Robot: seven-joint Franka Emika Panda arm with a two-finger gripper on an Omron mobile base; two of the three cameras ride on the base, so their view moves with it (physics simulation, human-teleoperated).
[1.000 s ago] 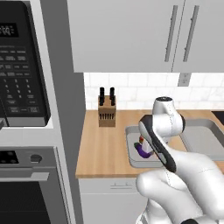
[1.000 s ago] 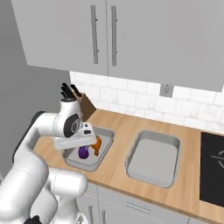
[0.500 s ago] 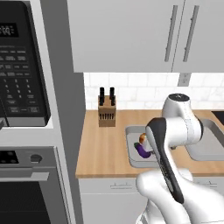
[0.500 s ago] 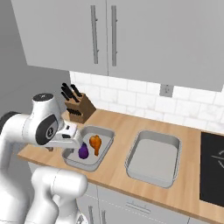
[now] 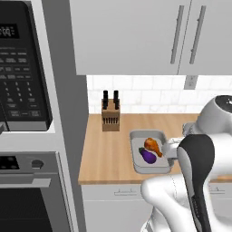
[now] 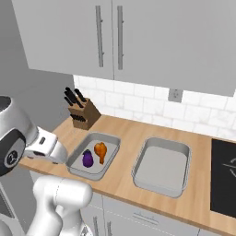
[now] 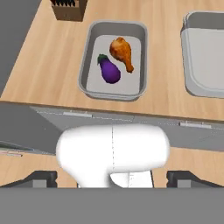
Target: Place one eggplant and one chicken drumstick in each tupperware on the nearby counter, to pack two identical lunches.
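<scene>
**One tray packed, one tray bare, jaws spread wide off the front edge**

The white arm's two-finger gripper is hanging in front of the counter's front edge, above worktop level, with its jaws standing far apart and nothing between them; its two dark finger tips are sitting well apart at the bottom of the hand view. The forearm is reaching out level in front of the near tray's front left corner in the right base view.

The long light-wood counter is carrying everything, with pale grey cabinet fronts running below its front edge. Nearest the front edge, the left shallow grey rectangular tupperware tray is holding a purple eggplant and an orange-brown chicken drumstick, lying just beside each other. To its right, a strip of bare wood apart, the second alike grey tupperware tray is lying with nothing in it. A black stovetop is bordering the counter's right end.

At the back left corner, a wooden knife block with black handles is standing against the white tiled wall. Grey wall cabinets are hanging above; a black microwave is sitting over an oven left of the counter.
</scene>
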